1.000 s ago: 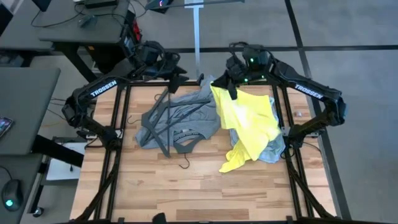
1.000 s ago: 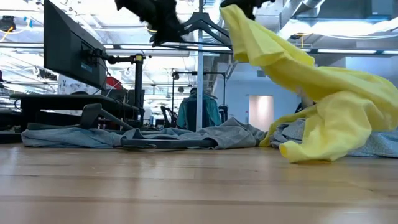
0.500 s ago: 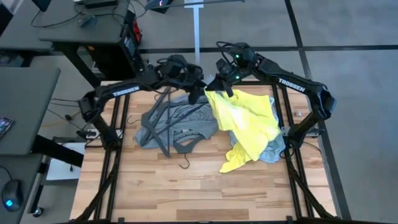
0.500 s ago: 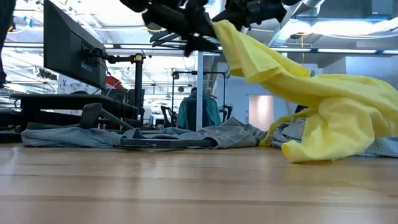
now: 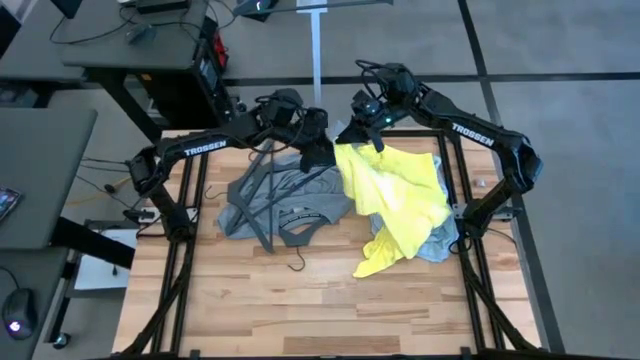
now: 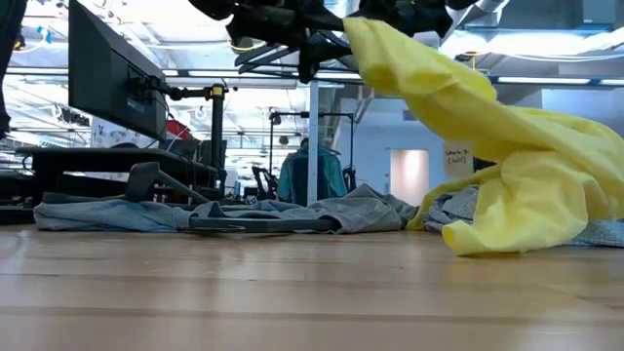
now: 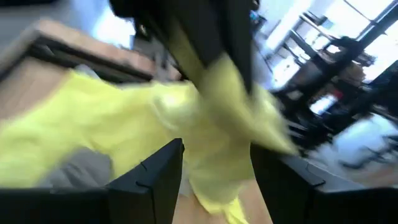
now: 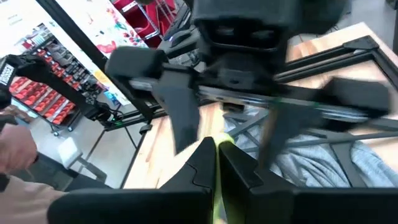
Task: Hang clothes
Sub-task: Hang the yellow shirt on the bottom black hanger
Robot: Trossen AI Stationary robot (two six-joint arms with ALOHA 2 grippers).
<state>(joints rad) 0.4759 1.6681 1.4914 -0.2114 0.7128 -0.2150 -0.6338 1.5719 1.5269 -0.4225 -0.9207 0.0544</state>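
Counts, high view:
- Garments: 3. 1 neon-yellow T-shirt (image 5: 395,195) centre-right, 1 grey T-shirt (image 5: 290,195) centre, 1 pale blue shirt (image 5: 437,240), only partly seen under the yellow at right.
- Black hangers: at least 2 – 1 lying on the grey tee (image 5: 262,190), 1 hook end (image 5: 296,266) just below it; exact no. can't tell.
- Robot arms: 2, w/ 1 gripper each – left gripper (image 5: 318,152), right gripper (image 5: 352,135), both upper centre.
- Table: 1 (image 5: 300,310).

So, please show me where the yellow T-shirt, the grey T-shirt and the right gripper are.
yellow T-shirt (image 5: 400,200): high view, on its flat middle part.
grey T-shirt (image 5: 300,203): high view, on its spread body on the table.
right gripper (image 5: 350,139): high view, at its shut fingertips, pinching the yellow T-shirt's raised edge.
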